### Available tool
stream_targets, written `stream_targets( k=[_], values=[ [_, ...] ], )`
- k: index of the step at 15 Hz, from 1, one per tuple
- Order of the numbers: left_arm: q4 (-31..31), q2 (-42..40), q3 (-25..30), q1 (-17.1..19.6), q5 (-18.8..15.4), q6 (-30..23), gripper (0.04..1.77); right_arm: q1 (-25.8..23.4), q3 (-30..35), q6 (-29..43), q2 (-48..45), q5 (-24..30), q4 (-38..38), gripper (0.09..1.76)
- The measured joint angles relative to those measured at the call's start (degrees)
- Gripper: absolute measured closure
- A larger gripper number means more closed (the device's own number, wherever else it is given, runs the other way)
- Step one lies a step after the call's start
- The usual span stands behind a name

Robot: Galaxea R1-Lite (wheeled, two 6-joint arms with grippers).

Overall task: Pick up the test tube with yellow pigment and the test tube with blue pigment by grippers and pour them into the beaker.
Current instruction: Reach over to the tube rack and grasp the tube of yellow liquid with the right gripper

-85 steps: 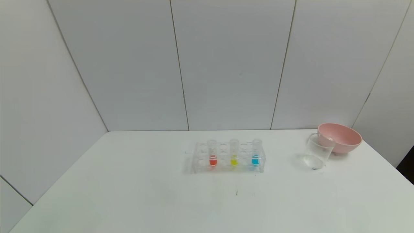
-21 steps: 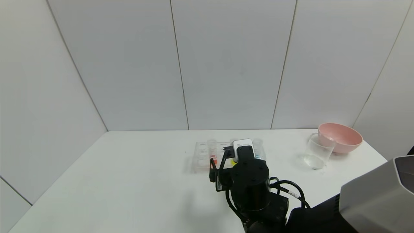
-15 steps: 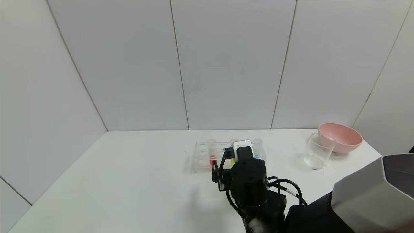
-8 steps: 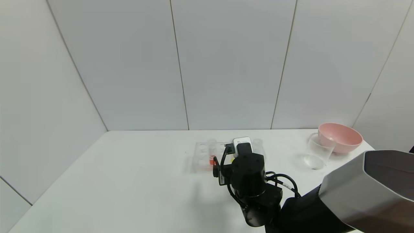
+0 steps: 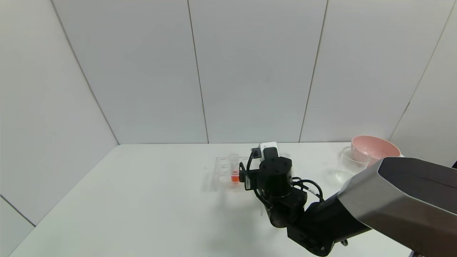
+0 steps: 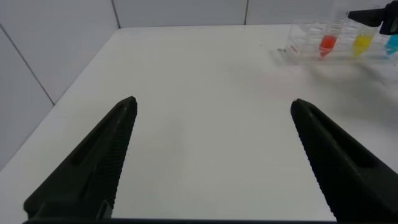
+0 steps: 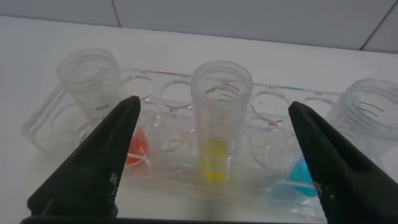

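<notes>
Right gripper (image 7: pixel 214 155) advanced to rack (image 7: pixel 56 118) since last check; jaws fully apart, empty, yellow tube (image 7: pixel 219 118) centred between fingers. Closure pending. Left gripper (image 6: pixel 214 155) parked, open.

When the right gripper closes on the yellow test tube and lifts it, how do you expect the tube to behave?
The test tube with yellow pigment looks smooth and clear, so it may slip between the right gripper fingers. It holds little liquid, so probably light. Standing upright in the rack, it should lift straight out, though a tilted pull could drag the rack.
</notes>
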Motion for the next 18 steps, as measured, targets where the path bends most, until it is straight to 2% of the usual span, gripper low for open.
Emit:
stream_targets(
  k=[5, 12, 15, 18],
  values=[
    [0.0, 0.0, 0.0, 0.0, 0.0, 0.0, 0.05, -1.5, -4.5, -0.6, 3.1, 1.5, 0.4, 0.14],
    [0.0, 0.0, 0.0, 0.0, 0.0, 0.0, 0.05, -2.2, -7.2, -1.2, 5.5, 2.3, 0.3, 0.16],
    [0.0, 0.0, 0.0, 0.0, 0.0, 0.0, 0.05, -2.2, -7.3, -1.2, 5.6, 2.5, 0.2, 0.63],
    [0.0, 0.0, 0.0, 0.0, 0.0, 0.0, 0.05, -2.1, -7.1, -1.2, 5.5, 2.5, 0.2, 0.98]
  ],
)
